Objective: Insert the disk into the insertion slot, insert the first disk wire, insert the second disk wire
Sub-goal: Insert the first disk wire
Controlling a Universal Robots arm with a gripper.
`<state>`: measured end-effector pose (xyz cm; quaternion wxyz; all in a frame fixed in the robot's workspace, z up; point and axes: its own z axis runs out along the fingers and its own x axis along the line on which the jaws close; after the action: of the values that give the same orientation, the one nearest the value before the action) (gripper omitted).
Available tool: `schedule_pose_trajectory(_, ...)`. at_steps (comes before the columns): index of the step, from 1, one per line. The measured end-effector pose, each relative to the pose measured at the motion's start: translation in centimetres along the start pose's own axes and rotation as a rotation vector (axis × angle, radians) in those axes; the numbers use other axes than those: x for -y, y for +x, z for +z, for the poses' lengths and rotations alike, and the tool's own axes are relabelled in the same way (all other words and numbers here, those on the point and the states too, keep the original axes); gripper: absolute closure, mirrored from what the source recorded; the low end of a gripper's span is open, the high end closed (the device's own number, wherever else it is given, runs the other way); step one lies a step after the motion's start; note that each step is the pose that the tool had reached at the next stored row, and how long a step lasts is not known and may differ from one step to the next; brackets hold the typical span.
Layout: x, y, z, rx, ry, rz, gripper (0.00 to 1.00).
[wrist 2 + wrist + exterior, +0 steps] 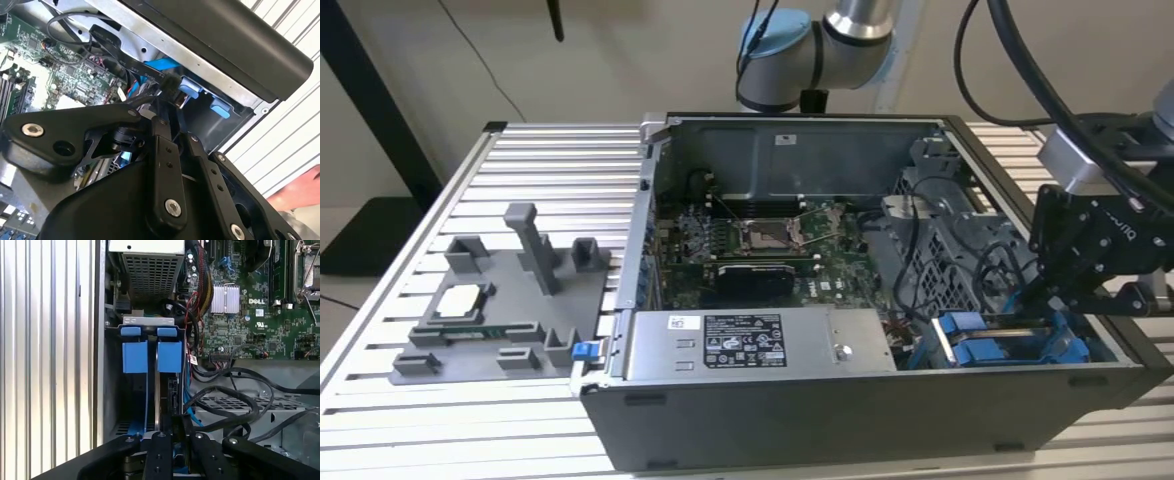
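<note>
The disk stands on edge in the insertion slot of the drive cage, its blue frame tabs at the mouth. In the exterior view the blue frame sits at the case's front right corner. My gripper hangs right over that bay. In both wrist views the gripper is shut on the black connector of a flat black disk wire, held just above the disk's rear edge. Whether the connector touches the disk is hidden.
The open computer case holds a green motherboard and a grey labelled power supply box. Loose black cables loop beside the drive cage. A grey fixture with small parts stands on the slatted table at the exterior view's left.
</note>
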<state>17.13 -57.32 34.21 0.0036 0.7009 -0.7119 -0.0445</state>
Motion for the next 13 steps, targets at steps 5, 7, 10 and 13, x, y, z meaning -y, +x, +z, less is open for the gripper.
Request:
schedule_pose_trajectory(5, 0.01, -0.01, 0.09, -0.0003, 0.0002, 0.002, 1.0)
schedule_pose_trajectory(7, 0.01, -0.01, 0.15, -0.0003, 0.0003, 0.003, 1.0)
schedule_pose_trajectory(10, 0.02, 0.0, 0.24, -0.0003, 0.0003, 0.005, 1.0)
schedule_pose_trajectory(13, 0.03, 0.0, 0.32, 0.0002, 0.0005, 0.007, 1.0)
